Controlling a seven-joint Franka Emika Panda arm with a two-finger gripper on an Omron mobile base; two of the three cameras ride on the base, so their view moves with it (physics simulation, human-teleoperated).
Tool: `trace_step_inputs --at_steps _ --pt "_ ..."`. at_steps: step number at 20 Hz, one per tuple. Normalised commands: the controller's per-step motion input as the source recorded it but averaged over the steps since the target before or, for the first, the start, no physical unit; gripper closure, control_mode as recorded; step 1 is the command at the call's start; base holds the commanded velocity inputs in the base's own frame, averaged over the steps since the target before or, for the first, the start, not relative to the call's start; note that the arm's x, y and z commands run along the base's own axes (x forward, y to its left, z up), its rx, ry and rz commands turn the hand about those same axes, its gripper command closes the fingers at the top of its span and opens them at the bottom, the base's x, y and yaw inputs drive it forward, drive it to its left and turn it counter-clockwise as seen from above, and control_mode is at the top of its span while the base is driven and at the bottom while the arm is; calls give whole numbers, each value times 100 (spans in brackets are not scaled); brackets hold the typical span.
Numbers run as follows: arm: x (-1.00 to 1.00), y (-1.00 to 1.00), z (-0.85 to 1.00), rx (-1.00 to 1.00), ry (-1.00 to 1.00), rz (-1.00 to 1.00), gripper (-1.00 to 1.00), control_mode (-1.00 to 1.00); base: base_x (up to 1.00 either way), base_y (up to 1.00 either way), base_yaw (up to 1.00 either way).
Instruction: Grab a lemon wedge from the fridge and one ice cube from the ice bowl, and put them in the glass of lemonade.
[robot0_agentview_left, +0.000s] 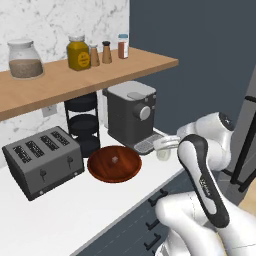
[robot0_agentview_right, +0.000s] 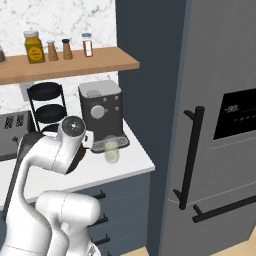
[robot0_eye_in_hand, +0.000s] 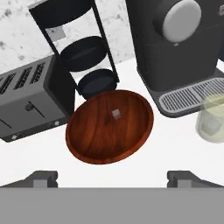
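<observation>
A kitchen: toaster (robot0_agentview_left: 42, 167), coffee machine (robot0_agentview_left: 131, 116), fridge (robot0_agentview_right: 215, 125), spice shelf (robot0_agentview_left: 75, 75).

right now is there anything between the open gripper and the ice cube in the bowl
Nothing visible does. In the hand view the gripper is open, its fingertips wide apart, and the ice cube lies alone in the ice bowl. The toaster, black rack and glass of lemonade stand off to the sides.

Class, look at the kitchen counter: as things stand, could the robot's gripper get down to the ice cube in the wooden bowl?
Probably yes. The gripper is open and looks down on the wooden bowl, where the ice cube lies alone near the middle. Nothing covers the bowl; the toaster and coffee machine stand off to its sides.
</observation>
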Motion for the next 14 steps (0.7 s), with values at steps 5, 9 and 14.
trace_step_inputs --at_steps 5,9,14 --pt "-75 -1 23 -5 6 2 -100 -100 0 0 0" --pt "-100 -35 1 -12 0 0 -100 -100 0 0 0" --pt "-89 -16 2 -8 0 -5 -100 -100 0 0 0"
